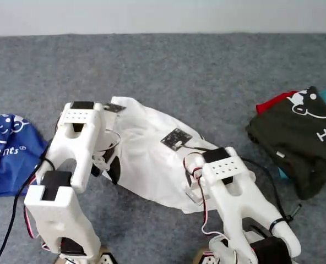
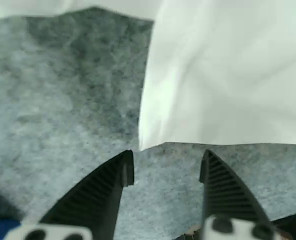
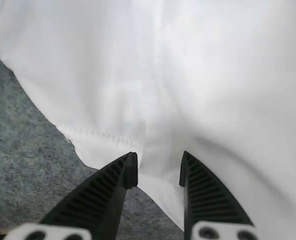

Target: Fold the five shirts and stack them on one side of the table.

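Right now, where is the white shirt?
In the high view the white shirt lies spread centrally, between the blue shirt at the left edge and the folded stack on the right.

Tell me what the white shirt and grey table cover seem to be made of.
White shirt: thin matte cloth, probably cotton; it creases softly and has a stitched hem. Table cover: grey felt or low carpet, judging by its fuzzy, mottled surface.

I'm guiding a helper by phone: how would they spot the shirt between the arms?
On the grey felt table, look to the middle, between the two white arms. The white cloth shirt lies crumpled there. It alone is white: the blue shirt lies at one edge, the dark folded shirt tops a stack at the other.
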Robot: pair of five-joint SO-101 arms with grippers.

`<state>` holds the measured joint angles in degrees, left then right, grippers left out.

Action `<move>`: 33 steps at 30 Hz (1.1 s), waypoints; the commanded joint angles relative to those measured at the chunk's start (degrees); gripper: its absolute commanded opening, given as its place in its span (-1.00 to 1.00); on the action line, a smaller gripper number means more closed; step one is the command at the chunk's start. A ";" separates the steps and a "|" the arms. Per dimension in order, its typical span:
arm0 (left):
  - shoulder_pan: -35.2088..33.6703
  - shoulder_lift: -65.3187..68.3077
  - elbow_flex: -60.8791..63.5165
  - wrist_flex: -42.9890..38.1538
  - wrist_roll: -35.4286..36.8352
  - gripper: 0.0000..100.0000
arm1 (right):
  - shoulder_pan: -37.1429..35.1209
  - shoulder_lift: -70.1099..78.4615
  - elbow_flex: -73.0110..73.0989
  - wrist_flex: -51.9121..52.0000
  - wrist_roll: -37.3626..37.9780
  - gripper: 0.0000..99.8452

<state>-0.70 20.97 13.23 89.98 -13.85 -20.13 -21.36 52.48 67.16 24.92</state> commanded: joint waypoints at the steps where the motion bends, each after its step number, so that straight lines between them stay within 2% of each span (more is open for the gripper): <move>1: 3.43 2.11 -0.57 -0.62 -0.53 -0.65 | 0.22 -2.24 -0.09 -0.66 0.70 -0.70; 8: 11.78 6.86 -0.57 -3.16 -0.53 -0.97 | 0.31 -2.24 -0.09 -0.31 0.70 -0.70; 13: 15.56 6.95 -0.57 -3.34 -0.53 -0.97 | 0.31 -2.24 0.00 -0.31 0.62 -0.70; 18: 15.38 6.68 -3.47 -2.55 -0.35 -0.97 | 0.22 -2.24 1.58 -0.75 0.62 -0.70; 21: 15.91 4.48 -6.37 0.53 1.05 -0.97 | 0.22 -2.33 2.11 -0.40 0.62 -0.70; 28: 12.48 -9.76 -11.03 10.02 1.41 -0.96 | 0.13 -2.42 1.93 -0.22 0.62 -0.70; 33: 4.48 -23.56 -7.43 10.64 -5.54 -0.96 | -4.88 -2.42 -2.90 6.55 0.79 -0.70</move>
<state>7.82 6.73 4.79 98.77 -15.52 -21.80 -21.36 53.80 69.36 25.01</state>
